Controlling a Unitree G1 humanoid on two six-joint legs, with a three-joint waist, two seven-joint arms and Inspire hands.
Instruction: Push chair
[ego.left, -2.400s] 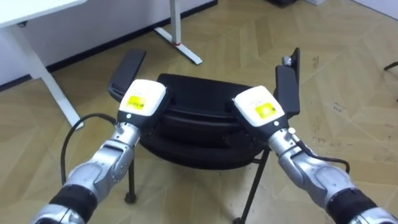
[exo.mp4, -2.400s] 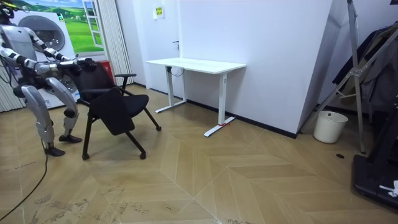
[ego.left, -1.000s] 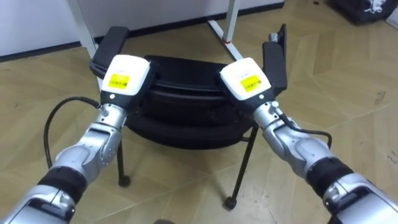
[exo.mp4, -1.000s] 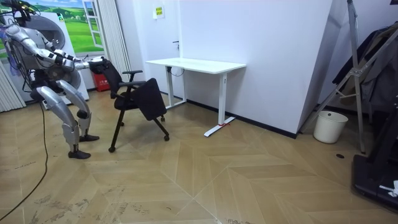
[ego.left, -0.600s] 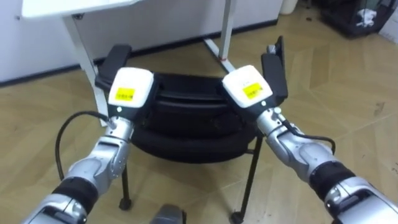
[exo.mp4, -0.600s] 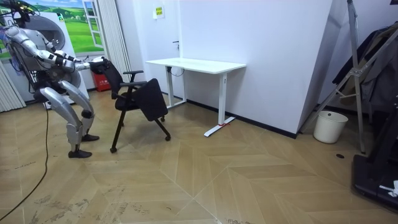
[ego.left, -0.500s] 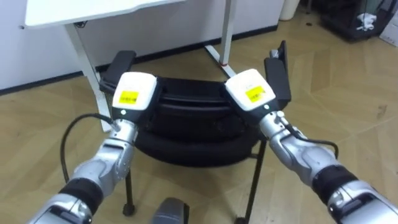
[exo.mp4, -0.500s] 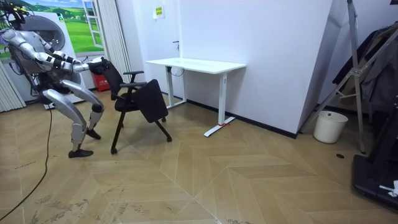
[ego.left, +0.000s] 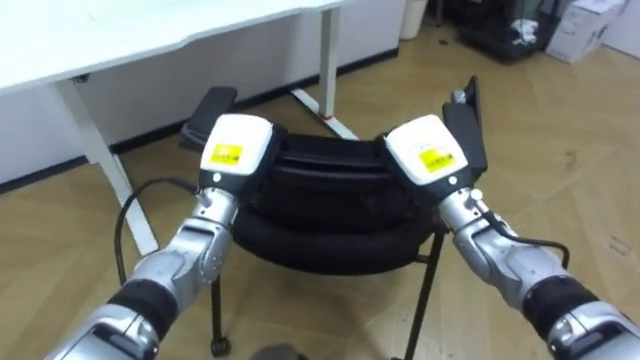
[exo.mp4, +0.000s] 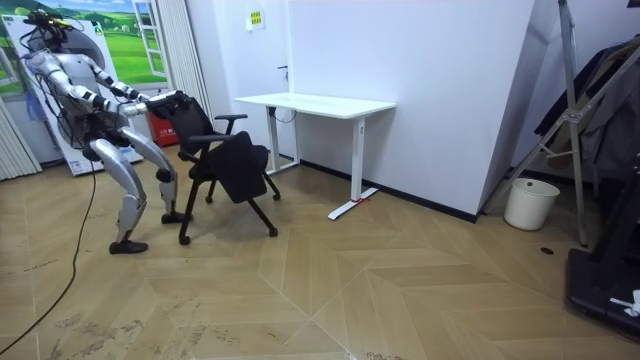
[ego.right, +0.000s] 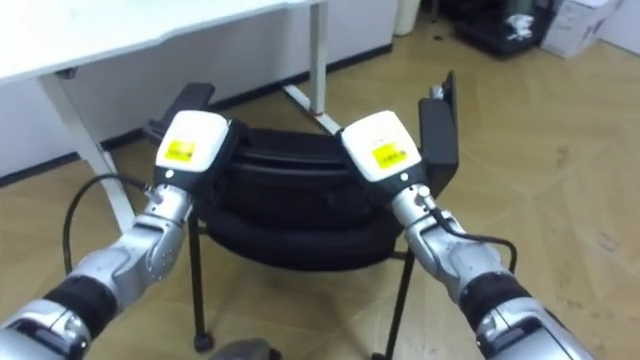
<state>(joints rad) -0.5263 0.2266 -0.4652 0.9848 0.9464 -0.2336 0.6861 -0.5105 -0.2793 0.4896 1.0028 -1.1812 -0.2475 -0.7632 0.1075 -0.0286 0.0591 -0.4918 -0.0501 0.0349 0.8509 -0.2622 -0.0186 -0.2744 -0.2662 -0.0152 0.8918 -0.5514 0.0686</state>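
A wood-block floor (ego.left: 560, 150) runs up to a white wall. Nearest, the left hand (ego.left: 236, 150) and right hand (ego.left: 430, 155) lie side by side on the top of the black chair (ego.left: 330, 200)'s backrest. Their fingers are hidden over its far edge, so I cannot tell how they are set. The chair's armrests (ego.left: 208, 115) stick out beyond each hand. Just past the chair stands a white table (ego.left: 120, 30) on slim legs.

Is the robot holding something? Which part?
Its left hand and right hand sit on the backrest top of the chair; whether they grip or merely press cannot be told.
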